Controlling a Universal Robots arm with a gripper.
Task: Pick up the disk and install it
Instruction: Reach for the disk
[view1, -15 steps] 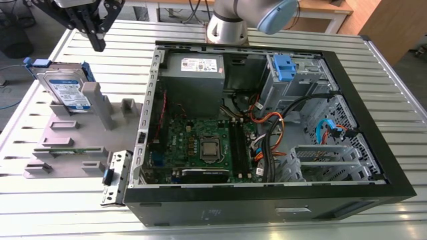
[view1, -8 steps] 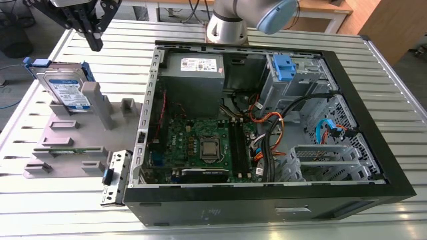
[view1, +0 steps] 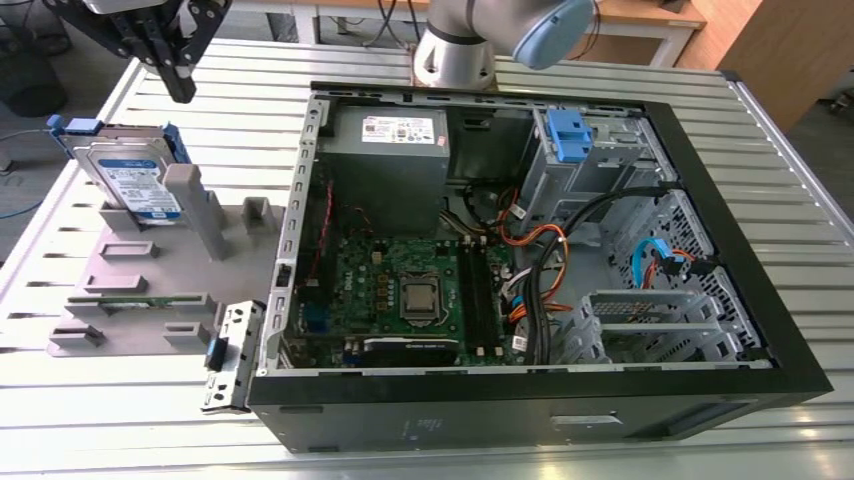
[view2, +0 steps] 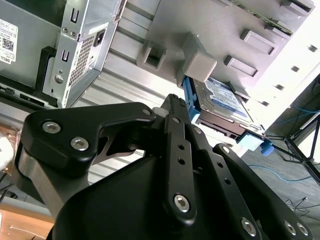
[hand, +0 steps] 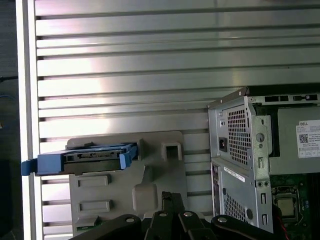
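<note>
The disk (view1: 134, 182) is a silver drive with a white-and-blue label and blue side rails. It stands on edge in a slot of the grey holder block (view1: 147, 270) at the exterior view's left. Both wrist views show it too, as the disk (view2: 222, 100) and the disk (hand: 92, 157). My gripper (view1: 182, 95) hangs above and just behind the disk, apart from it, with its black fingers pressed together and nothing between them. Its fingertips also appear in the second wrist view (view2: 173, 100) and the first wrist view (hand: 167, 196).
An open computer case (view1: 534, 395) lies right of the holder, with a motherboard (view1: 414, 290), a grey power-supply box (view1: 387, 150), loose cables and a blue-latched drive bay (view1: 567, 135). A small card (view1: 134, 300) rests in the holder. The slatted metal table (view1: 240, 80) runs around everything.
</note>
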